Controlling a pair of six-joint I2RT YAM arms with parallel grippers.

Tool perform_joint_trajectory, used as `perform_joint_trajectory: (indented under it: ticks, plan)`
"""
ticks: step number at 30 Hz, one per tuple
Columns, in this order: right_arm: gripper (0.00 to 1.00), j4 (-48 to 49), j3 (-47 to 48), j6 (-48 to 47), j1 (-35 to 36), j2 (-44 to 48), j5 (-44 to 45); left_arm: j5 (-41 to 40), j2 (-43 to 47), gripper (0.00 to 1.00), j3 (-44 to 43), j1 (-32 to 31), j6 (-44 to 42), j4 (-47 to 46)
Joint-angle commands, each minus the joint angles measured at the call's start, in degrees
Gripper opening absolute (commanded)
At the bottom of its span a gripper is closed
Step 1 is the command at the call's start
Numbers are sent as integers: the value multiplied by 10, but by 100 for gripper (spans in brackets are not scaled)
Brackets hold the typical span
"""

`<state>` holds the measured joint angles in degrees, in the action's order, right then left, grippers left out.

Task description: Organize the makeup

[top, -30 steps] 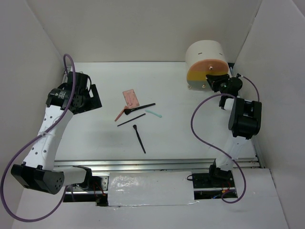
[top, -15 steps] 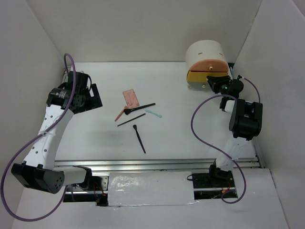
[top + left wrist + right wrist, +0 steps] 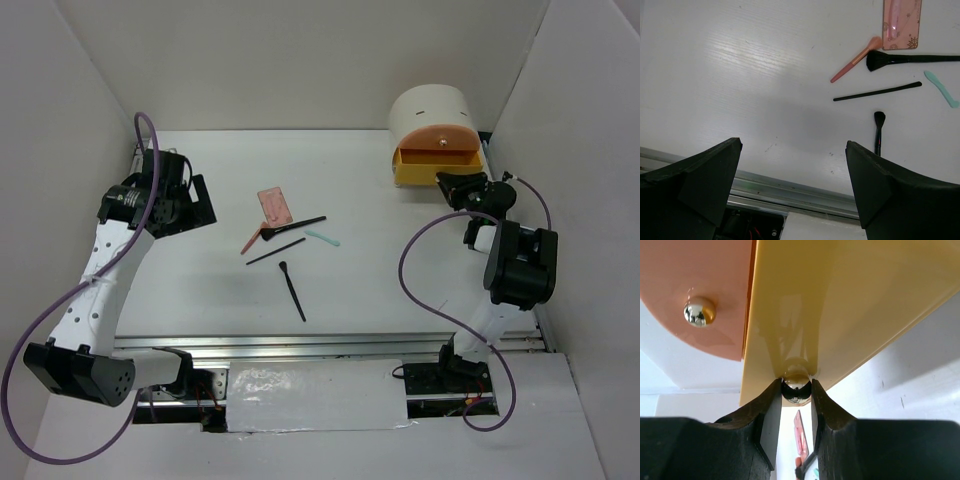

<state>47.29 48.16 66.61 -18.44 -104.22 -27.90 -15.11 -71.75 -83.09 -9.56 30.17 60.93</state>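
Cream round drawer unit, far right of bench; its yellow drawer stands partly open. Left gripper: jaws wide apart, empty, hanging over bare bench at left. Loose makeup lies mid-bench, well apart from the drawer: pink palette, black brushes, red-handled brush, mint stick. Right gripper: clamped on the drawer's small metal knob. Advice: pull straight and level along the drawer's run, or the ball may slip free.

Finding: no legible text, label, brand, number or sign in any view. The pink palette, lying on the table beside the brushes, carries small printed ornaments near its corners, too small to resolve into lettering. The drawer unit shows plain, unmarked fronts.
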Motion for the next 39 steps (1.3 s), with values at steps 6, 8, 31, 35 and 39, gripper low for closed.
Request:
perform_joint_trajectory:
  ticks: [6,8,31,35,39]
  plan:
    - [13,38,-58,-2,-19,63,-23,12,32,99,19,2,-5,-18]
    - [13,38,-70,-3,-25,73,-27,16,36,99,23,2,-6,-19]
    - [13,40,-152,-14,-51,147,-56,26,75,99,52,2,-7,-17]
    - [14,26,-156,-24,-52,155,-60,30,81,99,59,2,-7,-18]
    - [19,21,-151,-32,-53,146,-64,31,86,99,61,2,-8,-17]
